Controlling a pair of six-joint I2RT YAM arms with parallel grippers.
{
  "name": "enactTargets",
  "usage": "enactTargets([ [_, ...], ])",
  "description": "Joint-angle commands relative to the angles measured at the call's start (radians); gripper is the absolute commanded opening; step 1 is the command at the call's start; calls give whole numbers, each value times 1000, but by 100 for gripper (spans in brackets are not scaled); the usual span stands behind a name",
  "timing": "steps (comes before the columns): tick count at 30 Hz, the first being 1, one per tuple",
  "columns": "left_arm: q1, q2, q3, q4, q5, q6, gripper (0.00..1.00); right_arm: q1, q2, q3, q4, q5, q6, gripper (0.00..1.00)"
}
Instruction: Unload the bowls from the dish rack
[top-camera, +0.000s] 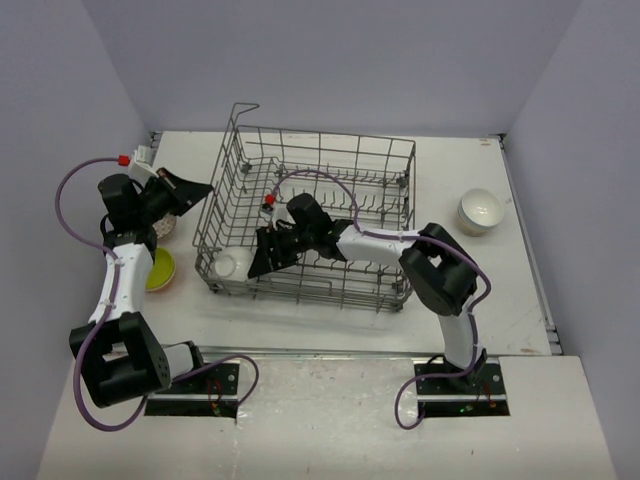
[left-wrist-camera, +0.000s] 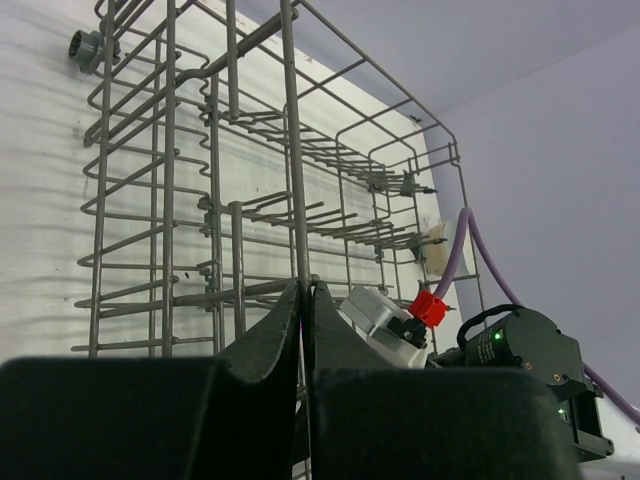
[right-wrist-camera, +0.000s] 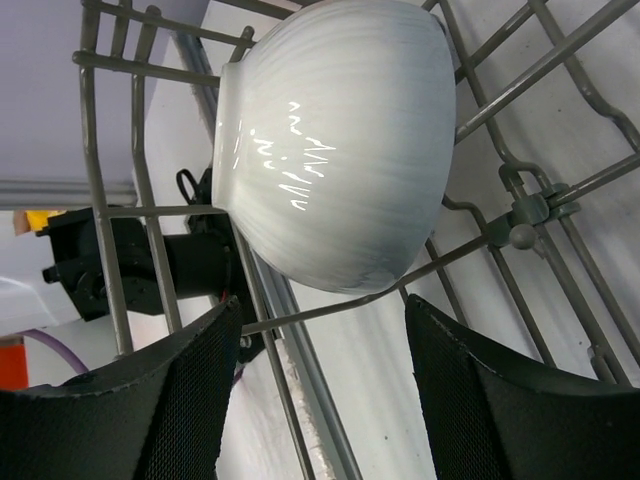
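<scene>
A white bowl (right-wrist-camera: 335, 140) sits inside the rack (top-camera: 375, 195), at its near-left corner. The right fingers (right-wrist-camera: 185, 400) gape wide just before it. The left fingers (left-wrist-camera: 265, 345), pressed together, sit at the rack's left wall.

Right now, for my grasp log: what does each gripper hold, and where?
Left gripper pinches the top rim wire of the dish rack; right gripper is open before the white bowl, holding nothing.

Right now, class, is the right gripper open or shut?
Open: the right gripper holds its fingers wide apart, facing the white bowl inside the dish rack.
</scene>
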Motion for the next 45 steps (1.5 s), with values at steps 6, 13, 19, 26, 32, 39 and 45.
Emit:
enactTargets([
  [6, -3, 17, 10, -38, 11, 21, 0, 18, 53, 53, 180, -182, 86, 66],
  [13, -5, 11, 4, -38, 11, 21, 0, 18, -13, 12, 119, -81, 34, 66],
  [19, -6, 11, 10, -37, 11, 14, 0, 14, -4, 58, -20, 17, 14, 65],
  [26, -12, -2, -1, -37, 9, 15, 0, -15, 1, 93, -129, 138, 27, 66],
  [32, -12, -8, -3, -49, 9, 24, 0, -81, -19, 92, -160, 177, 30, 66],
  [39, -14, -6, 0, -49, 9, 23, 0, -126, -51, 127, -226, 171, -50, 66],
  [45, -15, 1, -1, -49, 6, 27, 0, -91, -145, 96, -260, 177, -65, 66],
])
